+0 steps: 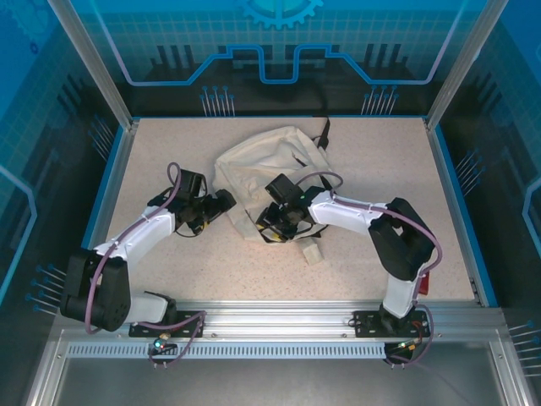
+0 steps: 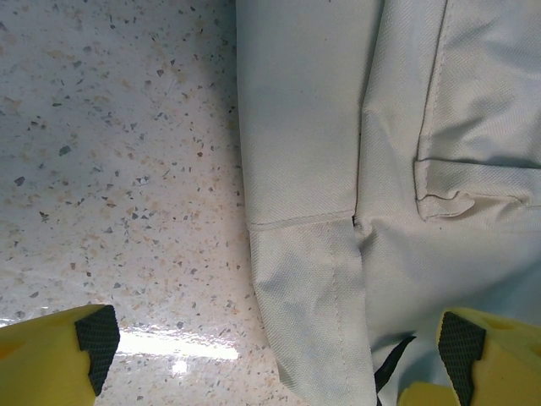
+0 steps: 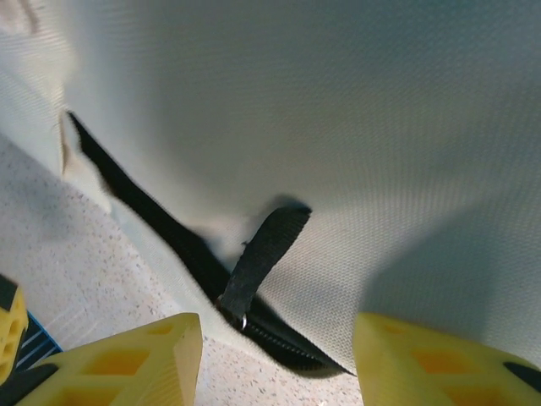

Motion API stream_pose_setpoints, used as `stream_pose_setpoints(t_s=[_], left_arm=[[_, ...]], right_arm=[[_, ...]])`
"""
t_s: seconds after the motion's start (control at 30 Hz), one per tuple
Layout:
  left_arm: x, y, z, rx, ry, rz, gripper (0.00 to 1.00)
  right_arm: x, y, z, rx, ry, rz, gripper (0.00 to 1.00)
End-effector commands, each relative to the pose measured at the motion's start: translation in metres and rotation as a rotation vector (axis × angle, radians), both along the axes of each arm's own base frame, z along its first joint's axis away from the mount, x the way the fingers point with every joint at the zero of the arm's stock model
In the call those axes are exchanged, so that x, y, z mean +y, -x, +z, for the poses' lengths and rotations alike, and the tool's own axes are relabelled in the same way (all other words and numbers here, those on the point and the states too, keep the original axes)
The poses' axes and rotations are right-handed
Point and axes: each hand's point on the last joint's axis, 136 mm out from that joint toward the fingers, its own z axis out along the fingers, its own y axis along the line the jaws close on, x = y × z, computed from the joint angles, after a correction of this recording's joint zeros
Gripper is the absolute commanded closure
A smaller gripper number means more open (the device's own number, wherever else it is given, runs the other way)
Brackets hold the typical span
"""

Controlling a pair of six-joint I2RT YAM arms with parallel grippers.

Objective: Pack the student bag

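Student bag (image 1: 262, 161) under left pincer (image 1: 225, 201), right pincer (image 1: 265, 225).

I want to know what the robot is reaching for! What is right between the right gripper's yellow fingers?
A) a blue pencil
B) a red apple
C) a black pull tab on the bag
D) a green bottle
C: in the right wrist view, a black pull tab on the cream student bag lies just ahead of the right gripper, in the gap between its yellow fingers, which stand apart.

Speckled tabletop (image 1: 380, 169), small pale block (image 1: 314, 252) on it
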Motion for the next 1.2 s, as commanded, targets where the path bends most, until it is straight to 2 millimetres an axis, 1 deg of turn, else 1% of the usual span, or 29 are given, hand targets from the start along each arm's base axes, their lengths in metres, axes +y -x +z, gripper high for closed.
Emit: stream_pose_setpoints(t_s=[0.0, 0.13, 0.23, 0.4, 0.57, 0.67, 0.73, 0.87, 1.0, 1.17], left_arm=[[0.006, -0.003, 0.006, -0.037, -0.016, 0.001, 0.01], [0.004, -0.005, 0.007, -0.043, -0.006, -0.001, 0.01], [0.002, -0.006, 0.007, -0.039, 0.004, -0.004, 0.01], [-0.002, -0.006, 0.007, -0.031, 0.03, -0.014, 0.01], [-0.016, -0.006, 0.01, -0.03, 0.103, -0.052, 0.02], [-0.029, -0.005, 0.01, -0.014, 0.17, -0.086, 0.07], [-0.036, -0.005, 0.008, 0.002, 0.204, -0.104, 0.13], [-0.052, -0.004, 0.004, 0.041, 0.246, -0.146, 0.24], [-0.068, -0.004, -0.004, 0.081, 0.267, -0.171, 0.34], [-0.076, -0.006, -0.022, 0.145, 0.263, -0.169, 0.47]], right_arm=[[0.005, -0.005, -0.006, 0.019, 0.006, -0.063, 0.5], [0.01, -0.011, -0.011, 0.019, 0.007, -0.059, 0.53], [0.015, -0.016, -0.012, 0.004, 0.007, -0.042, 0.59], [0.016, -0.022, -0.019, 0.003, 0.024, -0.039, 0.65], [0.012, -0.027, -0.019, -0.026, 0.059, -0.026, 0.7], [0.009, -0.029, -0.015, -0.063, 0.077, -0.01, 0.78], [0.008, -0.029, -0.011, -0.086, 0.085, 0.006, 0.84], [0.012, -0.03, -0.005, -0.118, 0.062, 0.037, 0.92], [0.016, -0.028, 0.001, -0.152, 0.045, 0.075, 0.95], [0.025, -0.026, 0.015, -0.21, 0.013, 0.143, 0.97]])
